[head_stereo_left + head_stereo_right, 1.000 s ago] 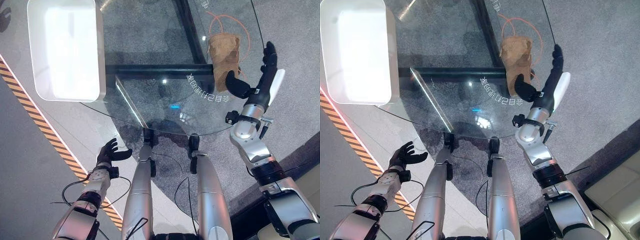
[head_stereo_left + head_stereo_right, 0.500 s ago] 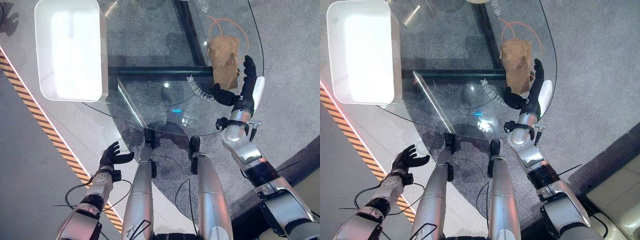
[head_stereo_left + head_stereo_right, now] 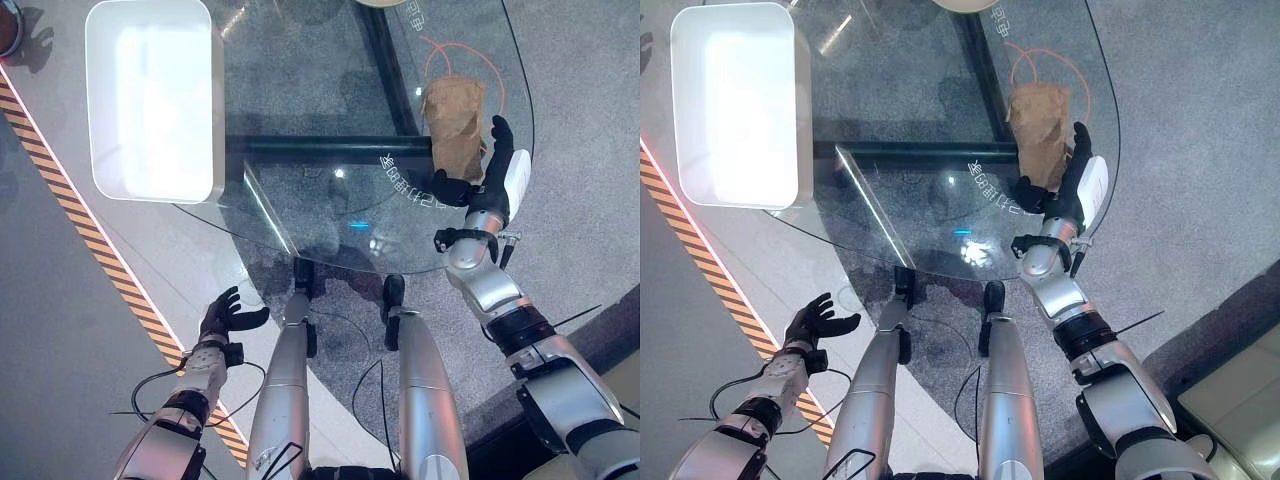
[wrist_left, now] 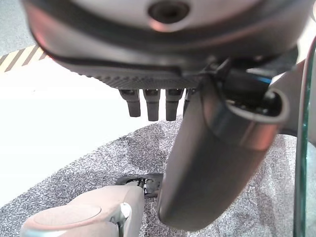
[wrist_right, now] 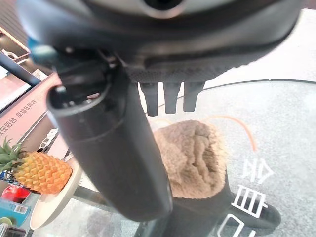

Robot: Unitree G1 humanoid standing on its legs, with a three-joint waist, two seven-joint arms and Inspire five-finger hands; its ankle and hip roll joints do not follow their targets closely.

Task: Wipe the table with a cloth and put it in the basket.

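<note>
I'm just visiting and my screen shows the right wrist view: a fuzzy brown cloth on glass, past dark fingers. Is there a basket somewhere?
Observer: Yes. A white basket sits on the left side of the glass table, across from the cloth.
Operator: Is the other robot hand doing anything?
Observer: No. The left robot hand hangs off the table's near edge, fingers spread and holding nothing.
Operator: Has my robot hand grabbed the cloth?
Observer: Not yet. From above, the right robot hand is open: its thumb meets the cloth's near end and its straight fingers lie along the cloth's right side.
</note>
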